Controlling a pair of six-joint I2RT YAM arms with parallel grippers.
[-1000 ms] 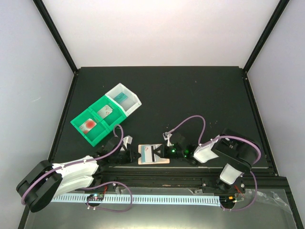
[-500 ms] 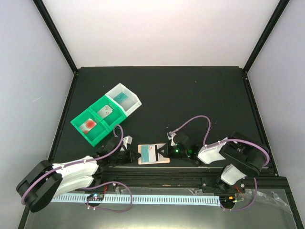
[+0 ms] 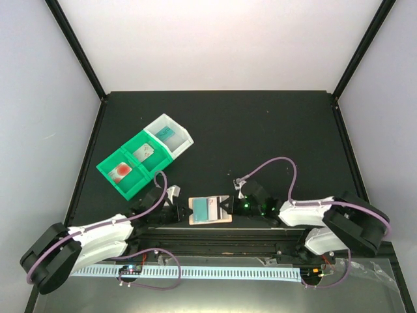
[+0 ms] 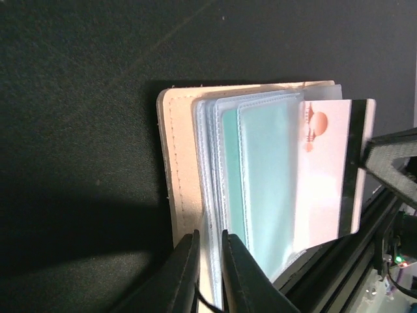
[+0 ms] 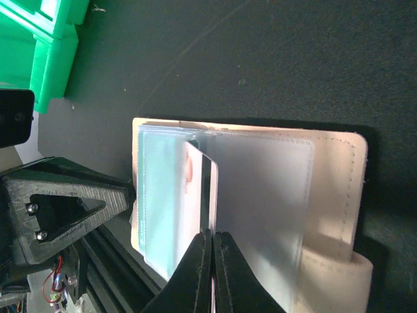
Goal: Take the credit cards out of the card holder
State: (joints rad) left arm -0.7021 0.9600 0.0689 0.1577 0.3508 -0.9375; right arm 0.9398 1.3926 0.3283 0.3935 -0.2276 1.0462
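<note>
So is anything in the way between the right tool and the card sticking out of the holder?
Nothing visible. The right tool is pinching the edge of the pale card, which sticks partly out of the card holder's clear sleeves.

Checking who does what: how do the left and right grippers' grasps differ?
The left gripper rests on the peach-rimmed card holder itself; the right gripper pinches only a thin card. The card holder lies flat on the table, while the pale, dark-striped card juts up from its sleeve. Only the right gripper is shut.
</note>
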